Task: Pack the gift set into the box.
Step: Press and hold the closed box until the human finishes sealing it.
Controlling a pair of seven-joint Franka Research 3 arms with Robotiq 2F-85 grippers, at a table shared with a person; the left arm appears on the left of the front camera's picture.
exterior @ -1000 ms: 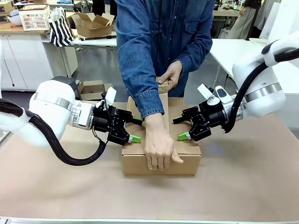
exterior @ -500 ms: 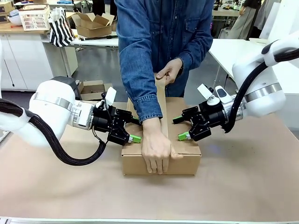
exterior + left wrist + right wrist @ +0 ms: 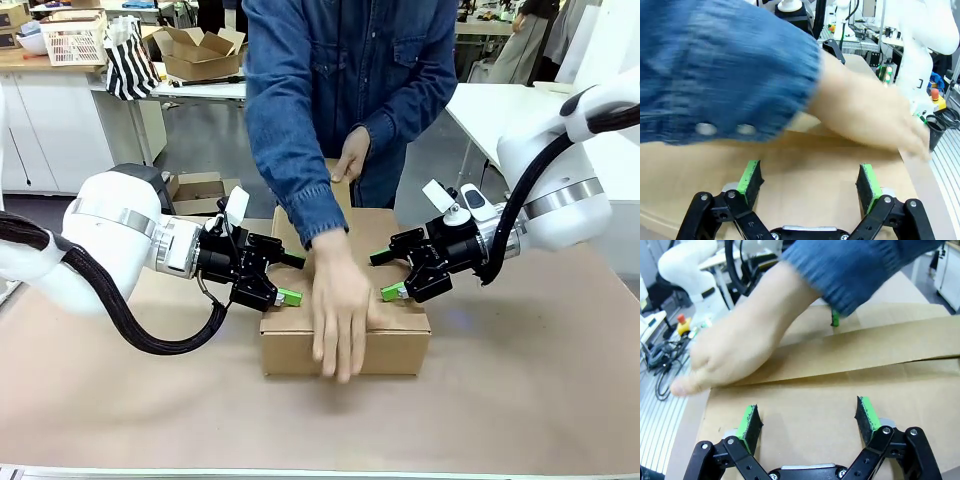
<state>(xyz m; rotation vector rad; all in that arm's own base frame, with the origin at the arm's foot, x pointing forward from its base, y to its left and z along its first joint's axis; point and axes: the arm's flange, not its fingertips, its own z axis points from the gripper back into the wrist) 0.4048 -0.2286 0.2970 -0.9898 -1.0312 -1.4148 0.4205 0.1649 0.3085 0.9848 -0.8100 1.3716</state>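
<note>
Person's hand motion-blurred; hides box seam.

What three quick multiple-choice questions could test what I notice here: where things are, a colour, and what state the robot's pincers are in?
1. Where is the person's hand?
A. flat on top of the cardboard box
B. on the bare table
C. gripping a robot arm

2. What colour are the pads on the pincers?
A. red
B. green
C. blue

3. What state are the left pincer and right pincer in?
A. both shut on the box
B. one open, one shut
C. both open, holding nothing

Answers:
1 A: the palm lies on the closed box over its tape strip.
2 B: both wrist views show green pads.
3 C: on each pincer the fingers stand wide apart over the box top with nothing between them.
</note>
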